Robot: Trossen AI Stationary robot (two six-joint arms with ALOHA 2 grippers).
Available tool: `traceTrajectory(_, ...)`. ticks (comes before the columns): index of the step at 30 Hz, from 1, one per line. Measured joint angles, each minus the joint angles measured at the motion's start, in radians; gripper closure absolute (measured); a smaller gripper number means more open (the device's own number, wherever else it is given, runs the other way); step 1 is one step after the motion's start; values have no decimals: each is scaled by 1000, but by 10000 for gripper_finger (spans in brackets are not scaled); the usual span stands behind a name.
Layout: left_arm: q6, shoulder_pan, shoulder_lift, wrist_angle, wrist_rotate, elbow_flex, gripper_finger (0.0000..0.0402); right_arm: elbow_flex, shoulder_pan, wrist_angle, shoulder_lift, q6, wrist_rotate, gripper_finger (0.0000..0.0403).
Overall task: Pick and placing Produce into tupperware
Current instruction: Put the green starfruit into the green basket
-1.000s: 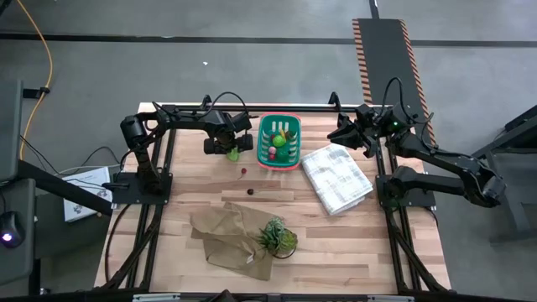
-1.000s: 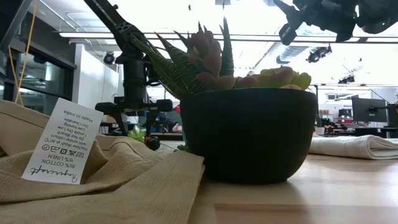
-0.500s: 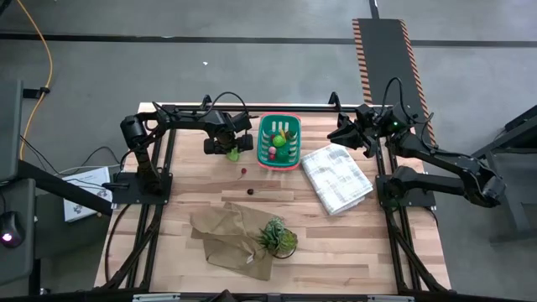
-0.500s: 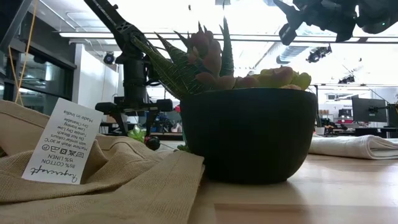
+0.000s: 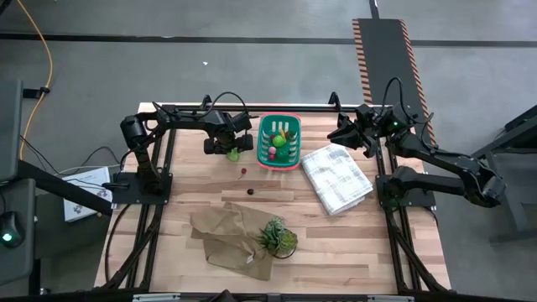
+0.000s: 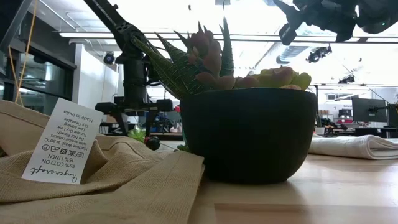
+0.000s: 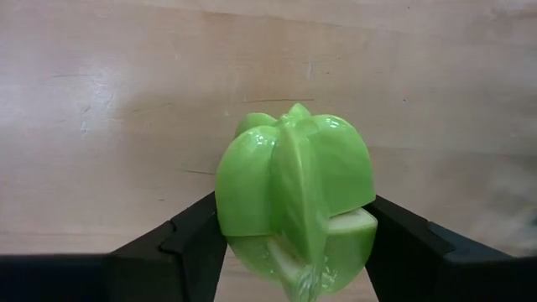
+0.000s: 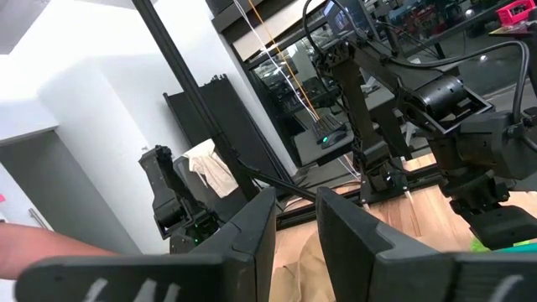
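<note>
Left gripper clamps light green produce beside teal tupperware; right gripper slightly parted, empty.

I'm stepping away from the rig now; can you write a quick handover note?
Left end effector: around a light green fruit on the table, left of the basket; a firm grip is not clear.
Right end effector: waiting, raised at the table's back right, holding nothing.
Done: several pieces are in the basket.
Left: this fruit and two small red balls on the table.
</note>
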Motion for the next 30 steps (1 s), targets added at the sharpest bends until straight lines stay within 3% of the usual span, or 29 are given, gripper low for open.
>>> traceTrajectory(4, 0, 0, 0, 0, 0, 0, 161, 0, 0, 0, 0, 0, 0, 324)
traceTrajectory(14, 0, 0, 0, 0, 8, 0, 186, 0, 0, 0, 0, -2, 0, 324)
traceTrajectory(23, -1, 0, 0, 0, 8, 0, 163, 0, 0, 0, 0, -3, 0, 324)
traceTrajectory(30, -3, 0, 0, 0, 8, 0, 177, 0, 0, 0, 0, -3, 0, 324)
